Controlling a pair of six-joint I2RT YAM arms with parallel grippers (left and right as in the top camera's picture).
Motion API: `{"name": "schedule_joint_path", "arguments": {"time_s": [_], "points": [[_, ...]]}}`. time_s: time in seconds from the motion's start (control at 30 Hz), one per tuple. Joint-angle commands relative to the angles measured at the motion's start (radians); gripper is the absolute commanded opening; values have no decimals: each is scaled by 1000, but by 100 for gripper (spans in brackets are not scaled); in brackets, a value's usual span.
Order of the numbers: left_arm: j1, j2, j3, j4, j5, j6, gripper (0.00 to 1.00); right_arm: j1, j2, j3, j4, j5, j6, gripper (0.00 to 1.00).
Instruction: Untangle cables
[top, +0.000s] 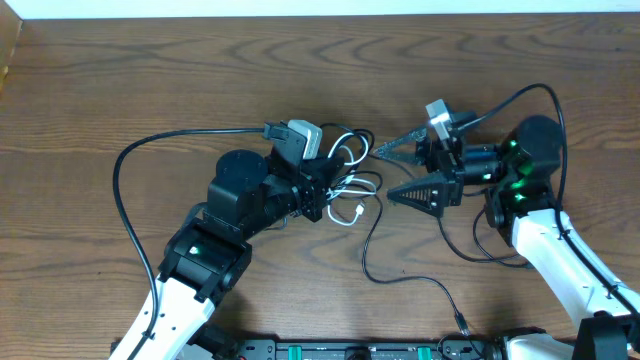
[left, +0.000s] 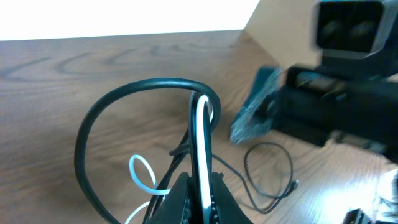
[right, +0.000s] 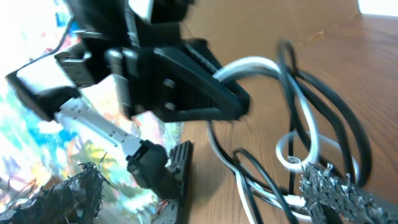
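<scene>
Right wrist view: closest in, the right gripper (right: 208, 196) has its two textured fingers (right: 348, 193) standing wide apart at the lower corners, closed on nothing. The cables (right: 291, 62) run through the gap between them, above the wooden table (right: 373, 50). A small white loop lies just beside the right-hand finger. Beyond that, the left gripper (right: 239, 102) has its black jaws pressed together on a white cable (right: 255, 64), with black strands alongside it. These curve out of the grip and down toward the camera.

Left wrist view: nearest the lens, the left jaws are clamped on the white cable, which rises straight up from the tips. A black cable (left: 87, 134) arches out of the same grip in a wide loop to the left, held off the table. A white curl sits low on the left below it. Farther out, a thin black cable (left: 268, 145) lies slack on the wood, ending in a small plug. Nearer than it, one blurred finger of the right gripper and the dark bulk of its arm fill the right side.

Overhead view: near the bottom edge, the thin black cable ends in its plug and snakes up the table to the tangle. The tangle sits mid-table, pinched at its left side by the left gripper. The spread fingers of the right gripper point at it from the right, just beside its loops without gripping them
</scene>
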Motion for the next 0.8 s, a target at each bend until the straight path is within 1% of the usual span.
{"name": "schedule_joint_path", "arguments": {"time_s": [0.0,0.13,0.27,0.37,0.53,0.6,0.77], "points": [[2,-2,13,42,38,-43,8,32,-3,5,-127,68,-169,99],[2,-2,13,56,43,-46,8,68,-3,5,-218,124,-252,99],[2,-2,13,78,108,-46,8,97,-3,5,-242,167,-282,99],[2,-2,13,95,113,-46,8,120,-3,5,-266,178,-310,99],[2,-2,13,110,113,-46,8,154,-3,5,-340,215,-362,95],[2,-2,13,115,113,-46,8,162,-3,5,-362,247,-365,90],[2,-2,13,117,113,-61,8,165,-3,5,-364,268,-365,62]]}}
